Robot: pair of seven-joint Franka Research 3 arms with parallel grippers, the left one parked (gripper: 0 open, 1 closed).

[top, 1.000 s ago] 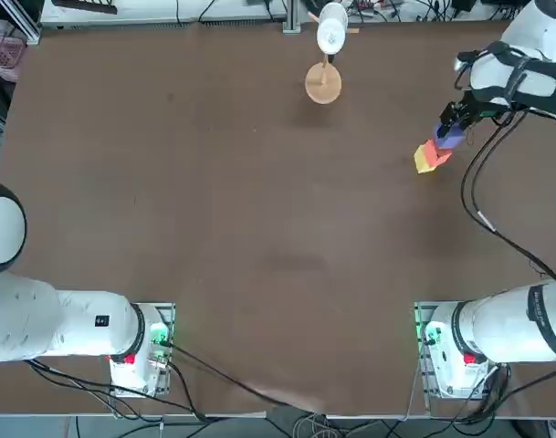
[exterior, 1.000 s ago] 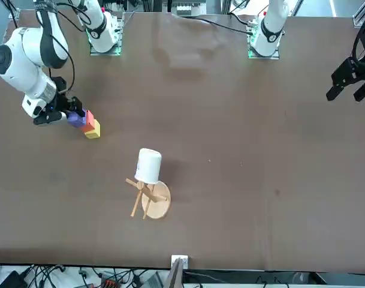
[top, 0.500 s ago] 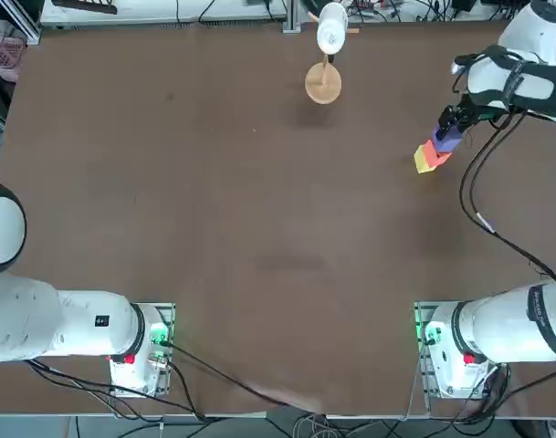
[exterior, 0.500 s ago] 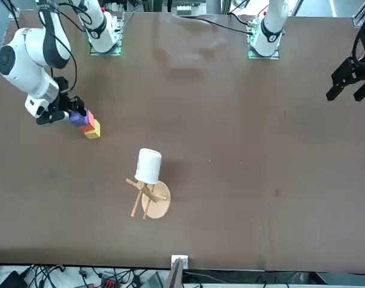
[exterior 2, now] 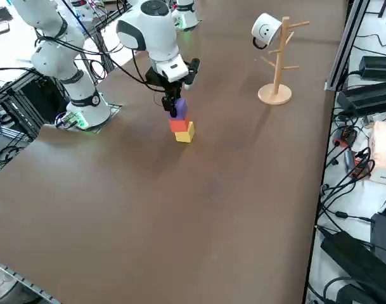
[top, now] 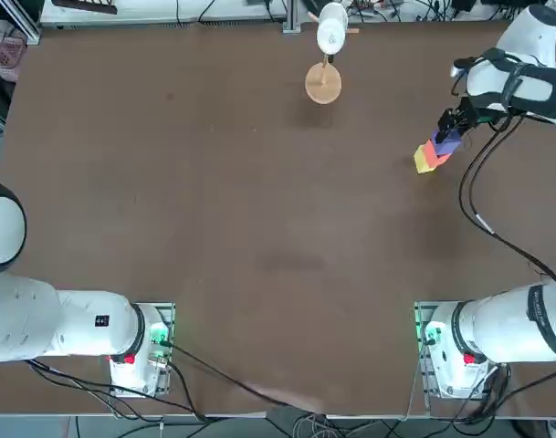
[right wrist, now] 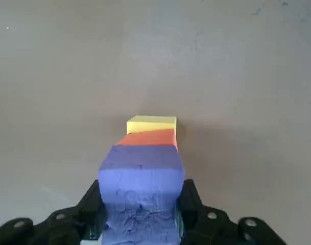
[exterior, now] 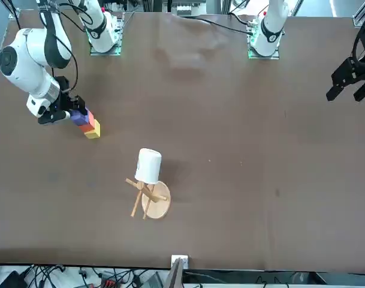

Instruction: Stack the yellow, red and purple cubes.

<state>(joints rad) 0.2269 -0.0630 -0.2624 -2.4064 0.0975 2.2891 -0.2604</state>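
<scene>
On the brown table (top: 259, 228), well to the robot's right of the wooden mug stand (top: 323, 82), the right gripper (exterior 2: 174, 96) hangs over the cube stack. Its jaws pinch the purple cube (right wrist: 141, 189), which sits atop the red cube (right wrist: 147, 138) on the yellow cube (right wrist: 151, 123). To finish cleanly, I judge it should part the fingers (right wrist: 192, 196) evenly, then lift straight up so neither drags the stack.
</scene>
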